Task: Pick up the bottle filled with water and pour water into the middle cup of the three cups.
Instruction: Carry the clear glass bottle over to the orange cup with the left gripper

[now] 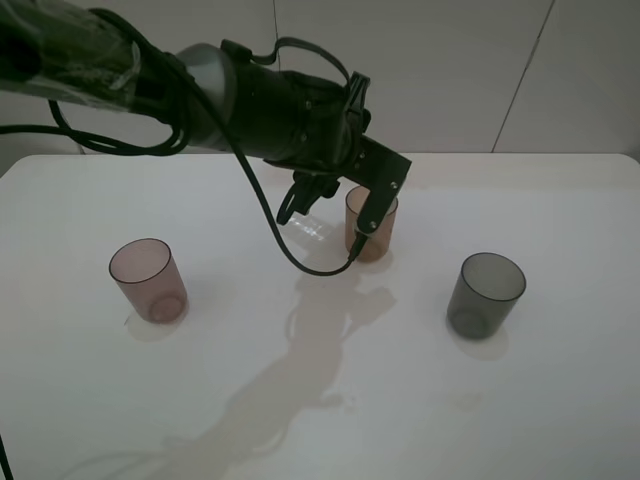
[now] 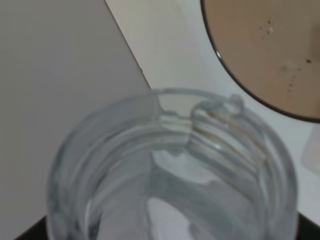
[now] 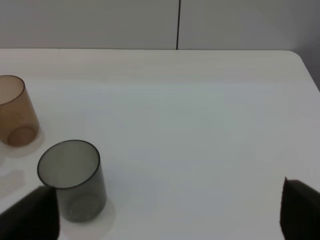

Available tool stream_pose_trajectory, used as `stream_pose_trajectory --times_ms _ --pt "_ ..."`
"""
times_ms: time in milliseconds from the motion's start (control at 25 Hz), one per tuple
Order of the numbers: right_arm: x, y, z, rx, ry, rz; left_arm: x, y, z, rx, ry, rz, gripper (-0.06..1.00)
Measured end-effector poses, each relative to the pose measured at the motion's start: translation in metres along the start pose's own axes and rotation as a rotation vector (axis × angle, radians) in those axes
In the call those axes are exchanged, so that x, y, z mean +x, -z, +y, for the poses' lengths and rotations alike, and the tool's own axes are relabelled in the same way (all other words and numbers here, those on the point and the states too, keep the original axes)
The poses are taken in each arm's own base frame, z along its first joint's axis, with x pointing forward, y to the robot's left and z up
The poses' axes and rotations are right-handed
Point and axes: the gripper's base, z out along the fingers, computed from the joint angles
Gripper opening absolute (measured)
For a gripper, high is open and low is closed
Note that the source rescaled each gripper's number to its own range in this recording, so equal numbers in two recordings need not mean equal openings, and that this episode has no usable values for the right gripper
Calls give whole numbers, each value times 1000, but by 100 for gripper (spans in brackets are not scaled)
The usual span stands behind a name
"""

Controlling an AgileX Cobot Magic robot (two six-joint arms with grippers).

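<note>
The bottle is up off the tabletop, just left of the middle cup and tipped well off upright. The left claw is clamped around its body. The grip sits low on the bottle, most likely so that the open threaded neck stays free to act as a spout. In the left wrist view the uncapped mouth fills the picture, with the amber cup's rim close beside it. The mouth looks to be alongside the rim rather than over it, so the pour seems about to start or barely started. I cannot tell whether any water is running yet.

The left arm reaches in from the far left and across the middle of the scene, which puts its wrist partly in front of the amber cup. The pinkish cup stands well apart on the left and the dark grey cup well apart on the right. Both are nearer than the middle one and upright. That spacing leaves the tilted bottle room to swing without knocking them.

The right claw hangs wide with nothing between its fingers, out on the right near the grey cup and clear of the pour.
</note>
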Motion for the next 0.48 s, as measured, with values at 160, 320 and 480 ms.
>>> stream_pose_trajectory --times_ms 160,320,480 --pt "0 0 0 0 0 0 -2 -3 -2 1 -13 -5 1" --pt "0 0 0 0 0 0 -1 -3 -1 -4 -43 -2 1" --pt "0 0 0 0 0 0 -1 -3 -1 -8 -74 -1 1"
